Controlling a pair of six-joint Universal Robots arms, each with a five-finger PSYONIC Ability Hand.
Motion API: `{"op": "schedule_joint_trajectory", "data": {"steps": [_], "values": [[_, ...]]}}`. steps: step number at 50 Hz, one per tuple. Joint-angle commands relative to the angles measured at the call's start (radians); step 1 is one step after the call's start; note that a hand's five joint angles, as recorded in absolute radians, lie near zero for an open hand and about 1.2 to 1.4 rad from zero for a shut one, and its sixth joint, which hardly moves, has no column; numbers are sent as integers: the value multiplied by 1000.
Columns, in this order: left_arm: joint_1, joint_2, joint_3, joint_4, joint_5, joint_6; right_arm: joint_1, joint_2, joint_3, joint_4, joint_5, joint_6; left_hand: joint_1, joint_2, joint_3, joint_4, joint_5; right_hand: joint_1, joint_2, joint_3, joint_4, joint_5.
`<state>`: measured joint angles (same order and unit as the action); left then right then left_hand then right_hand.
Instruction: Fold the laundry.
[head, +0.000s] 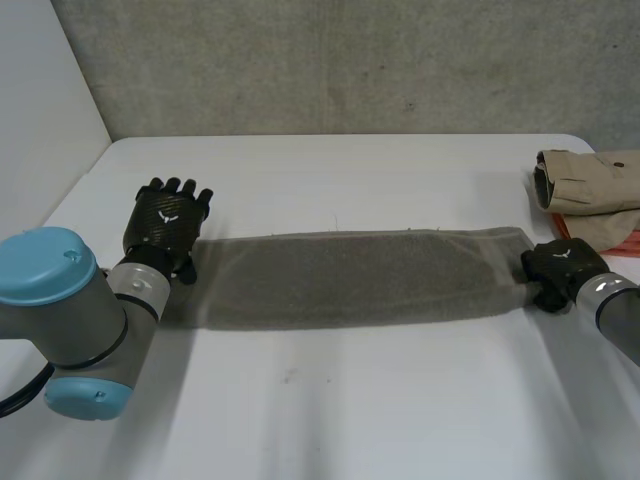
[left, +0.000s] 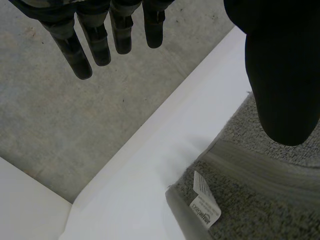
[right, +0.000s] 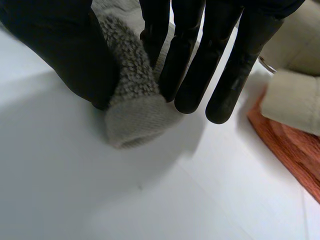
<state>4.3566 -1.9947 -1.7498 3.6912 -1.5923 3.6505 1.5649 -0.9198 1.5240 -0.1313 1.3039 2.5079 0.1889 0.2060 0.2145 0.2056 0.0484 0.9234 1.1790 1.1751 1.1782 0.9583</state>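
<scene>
the grey towel (head: 360, 275) lies as a long strip across the white bench (head: 330, 400). the right hand (head: 560, 270) pinches the towel's right end between its thumb and straight fingers (right: 187, 75). the left hand (head: 165, 222) is at the left end with its fingers (left: 75, 55) straight and holding nothing, and its thumb over the pile near the corner with the white label (left: 205, 207). a beige garment (head: 590, 185) on an orange cloth (head: 625, 243) sits just beside the right hand. i judge the step in hand is folding the strip end to end. next, the left hand should pin or grip its end so the right can carry its end across, edges matched.
</scene>
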Motion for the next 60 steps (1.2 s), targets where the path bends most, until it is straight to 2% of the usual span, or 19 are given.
{"op": "schedule_joint_trajectory", "data": {"steps": [1,10,15,19,21,27,30,31,34,35,38,41,45,48,52,55,56,59,60], "values": [[0,8,-10,0,-2,-1,-63,-73,31,1,64,-9,-14,-31,-39,-30,-48,473,217,221,218,263],[-2,21,-16,0,-5,-1,-192,-195,127,10,61,-93,-14,-31,-39,-30,-48,473,217,221,218,263],[-3,22,-16,-4,-6,-1,-310,-206,133,18,86,-283,-14,-31,-39,-30,-48,473,217,221,218,263],[-2,28,-14,-4,-8,-1,-335,-226,128,18,90,-365,-14,-31,-39,-30,-48,473,217,221,218,263],[0,37,-16,-4,-8,-3,-313,-257,122,21,92,-354,-14,-31,-39,-30,-48,473,217,221,218,263],[3,54,-14,-4,-8,-6,-61,-358,68,10,74,-230,-14,-31,-39,-30,-48,473,217,221,218,263],[6,62,-14,-4,-8,-6,45,-355,38,9,68,-190,-14,-31,-39,-30,-48,473,217,221,218,263],[6,62,-14,-4,-8,-6,131,-350,10,4,60,-175,-14,-31,-39,-30,-48,473,217,221,218,263],[14,68,-14,-4,-8,-6,285,-329,-36,-4,41,-175,-14,-31,-39,-30,-48,473,217,221,218,263],[17,70,-14,-4,-8,-6,387,-292,-66,-13,23,-178,-14,-31,-39,-30,-48,473,217,221,218,263],[20,71,-14,-4,-8,-6,557,-207,-132,-28,-8,-179,-14,-31,-39,-30,-48,473,217,221,218,263],[20,71,-14,-4,-8,-6,671,-115,-191,-30,-29,-178,-14,-31,-39,-30,-48,473,217,221,218,263],[18,68,-16,-4,-6,-6,759,19,-255,-27,-54,-178,-14,-31,-39,-30,-48,473,217,221,218,263],[12,67,-17,-5,-6,-6,796,65,-281,-19,-37,-178,-14,-31,-39,-30,-48,473,217,221,218,263],[5,67,-17,-13,-5,-6,807,76,-278,2,-15,-150,-14,-31,-39,-30,-48,-749,-1005,-1001,-1004,-958],[-9,70,-17,-13,-3,-6,793,38,-265,6,52,-54,-14,-31,-39,-30,-48,-749,-1005,-1001,-1004,-958],[-14,70,-16,-13,-3,-6,758,0,-246,10,101,13,-14,-31,-39,-30,-48,-749,-1005,-1001,-1004,-958],[-45,71,1,-13,-3,-6,667,-68,-200,25,159,100,-14,-31,-39,-30,-48,-749,-1005,-1001,-1004,-958],[-54,71,4,-13,-3,-6,597,-117,-147,42,181,144,-14,-31,-39,-30,-48,-749,-1005,-1001,-1004,-958]]}}
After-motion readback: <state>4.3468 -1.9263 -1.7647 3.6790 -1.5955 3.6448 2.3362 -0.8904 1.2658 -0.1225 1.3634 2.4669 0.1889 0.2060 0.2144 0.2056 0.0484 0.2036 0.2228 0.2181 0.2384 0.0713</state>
